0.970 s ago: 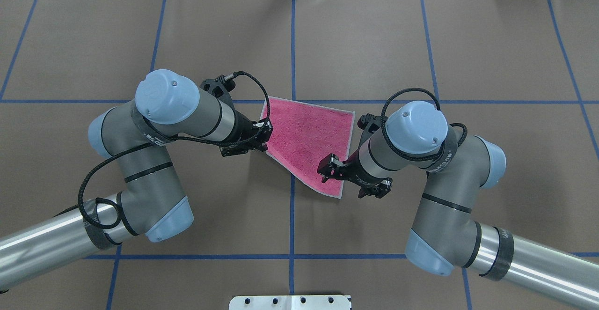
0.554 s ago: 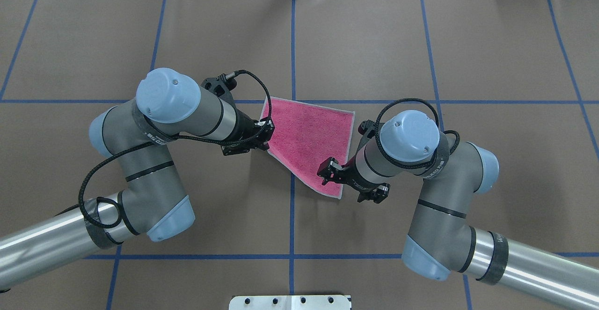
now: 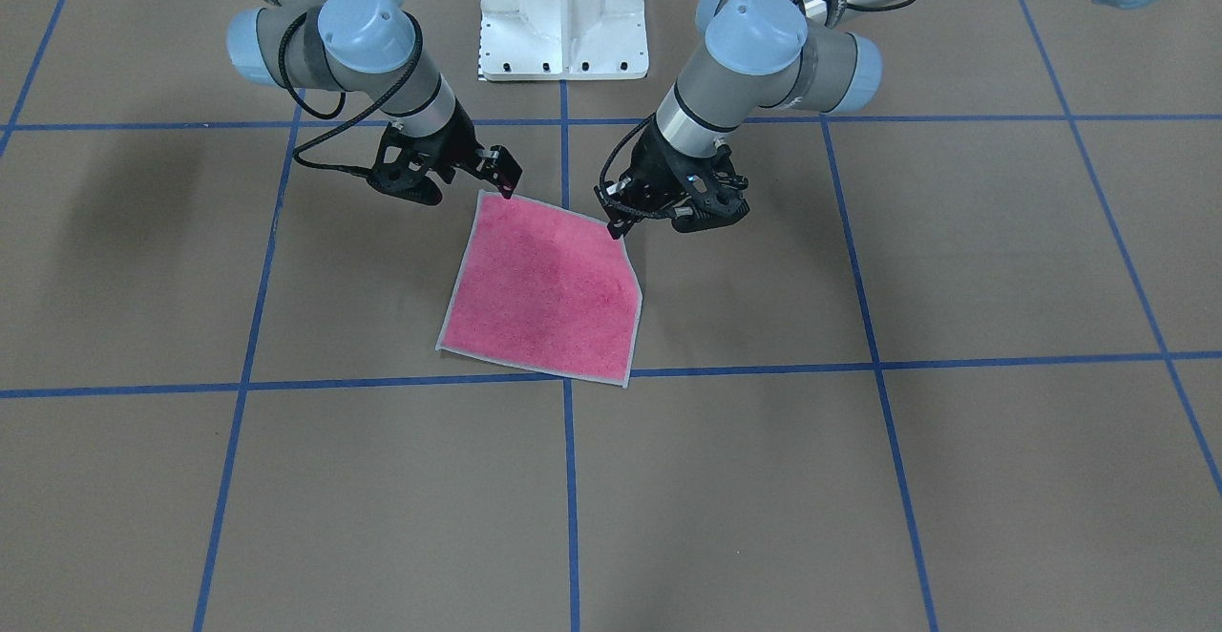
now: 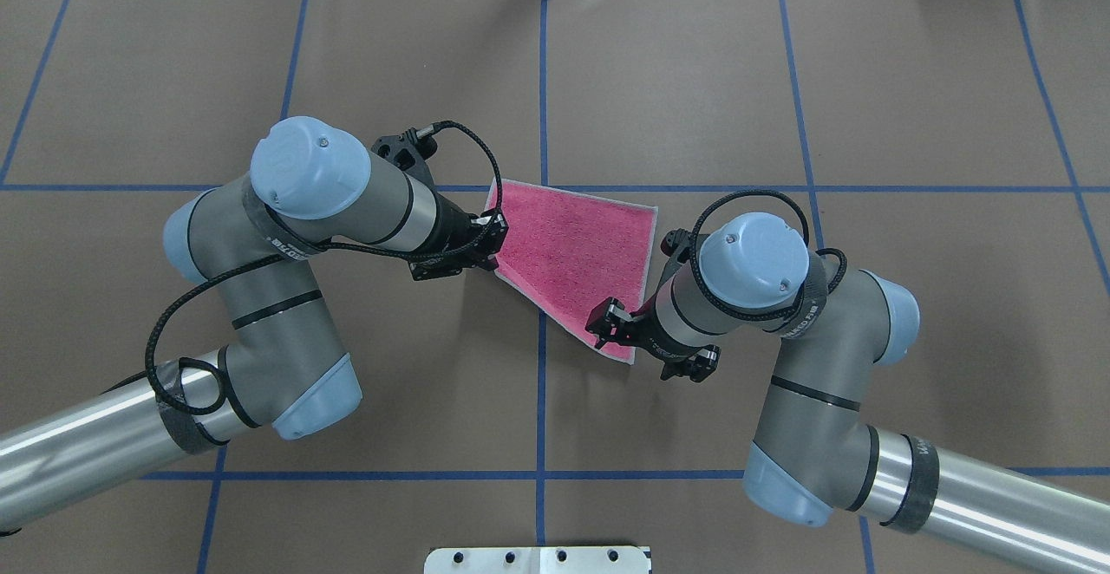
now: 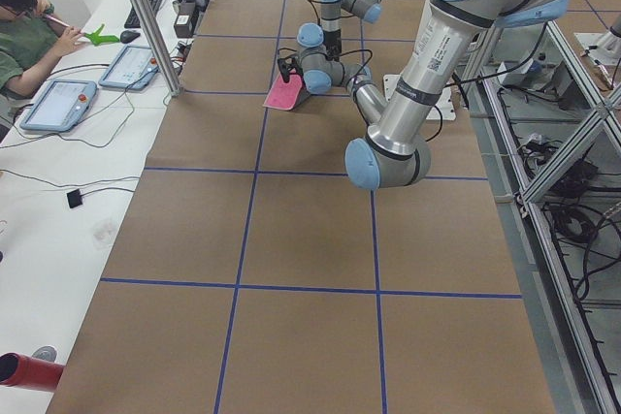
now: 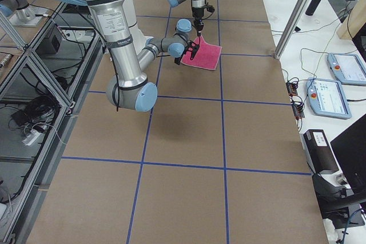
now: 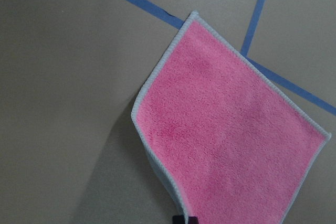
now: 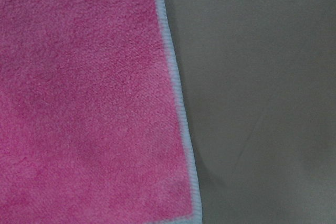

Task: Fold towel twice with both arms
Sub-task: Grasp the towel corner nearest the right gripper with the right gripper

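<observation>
Overhead exterior shows the brown table cover [image 4: 780, 80] with its blue tape grid. The silver-grey tubular left arm [image 4: 286, 296] and right arm [image 4: 815, 383] both reach in toward the middle. Between them lies the small square pink terry towel [image 4: 577, 244] with its pale stitched border. It is pink face up, and its far edge runs beside a cross line of blue tape [image 4: 737, 188]. The black two-finger left gripper [image 4: 492, 249] pinches the towel's near left corner, which the left wrist view shows raised off the cover with shadow beneath. The black right gripper [image 4: 607, 327] is wide open by the near right corner. The whole cloth lies ahead of both grippers, away from the robot, so the first fold likely means carrying the near edge forward. That edge runs askew — the right's corner sits nearer the robot's base than the left's.
</observation>
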Robot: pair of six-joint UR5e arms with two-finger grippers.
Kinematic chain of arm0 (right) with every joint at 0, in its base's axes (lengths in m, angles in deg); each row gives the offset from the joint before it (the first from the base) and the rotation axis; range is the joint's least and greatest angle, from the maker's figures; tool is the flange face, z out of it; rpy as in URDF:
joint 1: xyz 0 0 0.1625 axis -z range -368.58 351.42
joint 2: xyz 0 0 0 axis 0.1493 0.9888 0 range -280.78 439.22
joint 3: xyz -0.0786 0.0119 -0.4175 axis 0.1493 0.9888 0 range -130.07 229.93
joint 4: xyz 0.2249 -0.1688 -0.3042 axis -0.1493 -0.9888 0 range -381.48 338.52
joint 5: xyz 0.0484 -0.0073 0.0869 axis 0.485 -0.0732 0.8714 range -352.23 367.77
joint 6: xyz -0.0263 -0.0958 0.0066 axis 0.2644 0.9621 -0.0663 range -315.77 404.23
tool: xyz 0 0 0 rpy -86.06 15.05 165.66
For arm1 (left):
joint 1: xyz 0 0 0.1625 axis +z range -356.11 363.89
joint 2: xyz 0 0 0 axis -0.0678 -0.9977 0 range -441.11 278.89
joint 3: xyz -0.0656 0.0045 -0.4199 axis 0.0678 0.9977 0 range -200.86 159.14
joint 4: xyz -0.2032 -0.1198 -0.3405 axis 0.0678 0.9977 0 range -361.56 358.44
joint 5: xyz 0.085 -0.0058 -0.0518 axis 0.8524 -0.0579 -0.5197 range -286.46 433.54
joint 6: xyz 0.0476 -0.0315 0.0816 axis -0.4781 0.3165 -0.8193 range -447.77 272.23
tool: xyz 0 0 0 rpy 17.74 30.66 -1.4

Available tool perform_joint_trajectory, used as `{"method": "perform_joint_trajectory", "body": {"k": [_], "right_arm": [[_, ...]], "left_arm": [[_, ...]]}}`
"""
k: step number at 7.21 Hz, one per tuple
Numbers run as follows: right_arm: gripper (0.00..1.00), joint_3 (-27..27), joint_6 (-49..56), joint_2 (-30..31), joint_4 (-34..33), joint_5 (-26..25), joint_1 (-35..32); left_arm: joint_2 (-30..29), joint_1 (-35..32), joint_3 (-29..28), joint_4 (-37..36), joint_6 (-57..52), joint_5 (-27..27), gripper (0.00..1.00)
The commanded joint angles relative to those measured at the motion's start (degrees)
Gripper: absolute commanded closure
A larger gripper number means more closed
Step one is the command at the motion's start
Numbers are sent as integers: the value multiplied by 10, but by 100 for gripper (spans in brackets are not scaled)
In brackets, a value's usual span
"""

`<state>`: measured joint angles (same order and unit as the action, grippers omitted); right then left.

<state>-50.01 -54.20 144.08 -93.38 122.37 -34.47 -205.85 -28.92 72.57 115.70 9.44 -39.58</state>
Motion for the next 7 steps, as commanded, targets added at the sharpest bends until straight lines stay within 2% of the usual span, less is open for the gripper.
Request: {"method": "perform_joint_trajectory", "body": {"k": [1,3,4,5,7], "right_arm": [[3,0,0,-1,0,-9,1],[4,-3,-6,-4,0,-8,0],[3,-7,-8,-4,20,-7,-2],[3,-3,-27,3,67,-8,-3],[3,15,-82,1,77,-11,-2]], "left_arm": [[0,-2,-4,0,0,0,100],[0,-3,-4,0,0,0,100],[0,-3,-4,0,0,0,100],[0,-3,-4,0,0,0,100],[0,-3,-5,0,0,0,100]]}}
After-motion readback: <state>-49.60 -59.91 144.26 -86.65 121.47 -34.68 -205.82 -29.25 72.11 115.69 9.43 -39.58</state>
